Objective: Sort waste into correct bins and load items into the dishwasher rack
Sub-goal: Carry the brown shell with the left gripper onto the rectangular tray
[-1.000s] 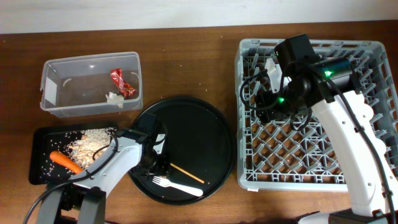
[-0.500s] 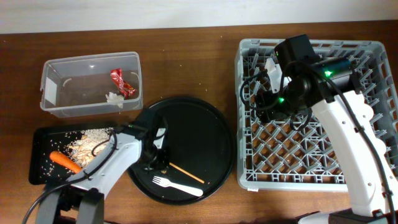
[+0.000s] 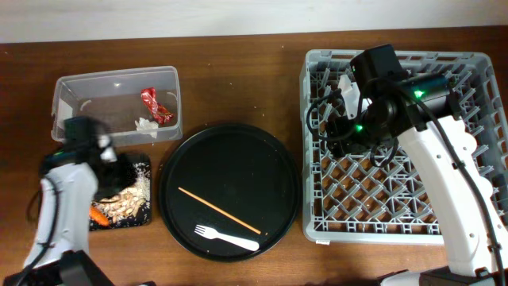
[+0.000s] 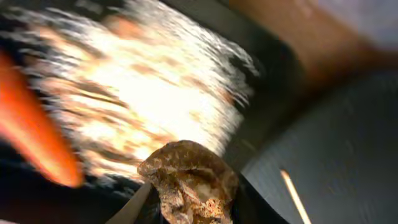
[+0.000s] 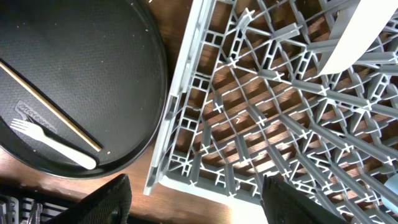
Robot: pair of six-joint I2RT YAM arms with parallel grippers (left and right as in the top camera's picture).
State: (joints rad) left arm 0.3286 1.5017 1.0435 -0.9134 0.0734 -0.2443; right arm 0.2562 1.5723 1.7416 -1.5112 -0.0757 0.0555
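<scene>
My left gripper (image 3: 111, 161) is shut on the small brown food scrap (image 4: 189, 180) and holds it over the shallow black tray (image 3: 141, 221). Beige crumbs (image 3: 127, 197) and the orange carrot (image 3: 97, 214) lie in that tray; both show blurred in the left wrist view, crumbs (image 4: 143, 93) and carrot (image 4: 37, 137). The clear tub (image 3: 71, 87) holds the red wrapper (image 3: 157, 105) and white tissue (image 3: 145, 125). My right gripper (image 5: 199, 205) is open and empty above the grey rack (image 3: 317, 226). A chopstick (image 3: 218, 210) and the white fork (image 3: 230, 237) lie on the round tray.
The large round black tray (image 3: 238, 159) sits between the bins and the rack. In the right wrist view the rack's front corner (image 5: 161, 177) stands next to the round tray (image 5: 93, 68). A white flat object (image 5: 360, 37) stands among the pegs.
My left arm has swung left from the round tray to over the shallow black tray, carrying the brown scrap. The chopstick now lies fully uncovered. The right arm has not moved.
</scene>
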